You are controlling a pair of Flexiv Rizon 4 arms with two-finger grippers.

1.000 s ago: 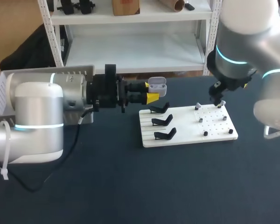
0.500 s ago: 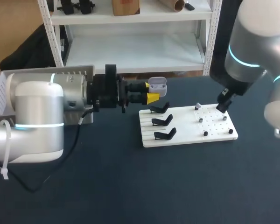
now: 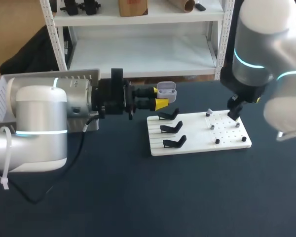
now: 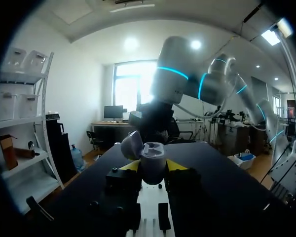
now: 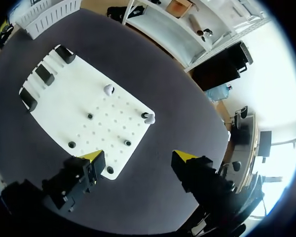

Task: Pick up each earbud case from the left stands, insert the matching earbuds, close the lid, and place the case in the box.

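Okay, my left gripper (image 3: 159, 97) is clamped on the small grey earbud case (image 3: 166, 91). One yellow tip presses each side, and the case hangs in the air with its rounded lid flipped open. It sits above the dark table (image 3: 113, 197), just beyond the back corner of the flat white pegboard (image 3: 192, 131). The three black stands (image 3: 171, 127) are lined up along that near edge. So the case is ready and waiting, mouth up as far as I can judge from the left wrist view.

Now the right side. My right gripper (image 5: 138, 156) hovers over the far end of the board with its jaws wide apart and nothing between them. This is the relation that matters: the nearer white earbud (image 5: 149, 118) lies ahead of the open fingers at the board's corner, roughly in line with the gap. The second white earbud (image 5: 108, 89) sits further ahead, toward the stands. Both are upright on pegs, but they are too small for me to call their long axis.

The right arm is plainly the nearer one, since the left is busy and well apart from those pegs. I reckon the next move is a short drop onto that corner earbud. Its small size will demand a centred, careful close.
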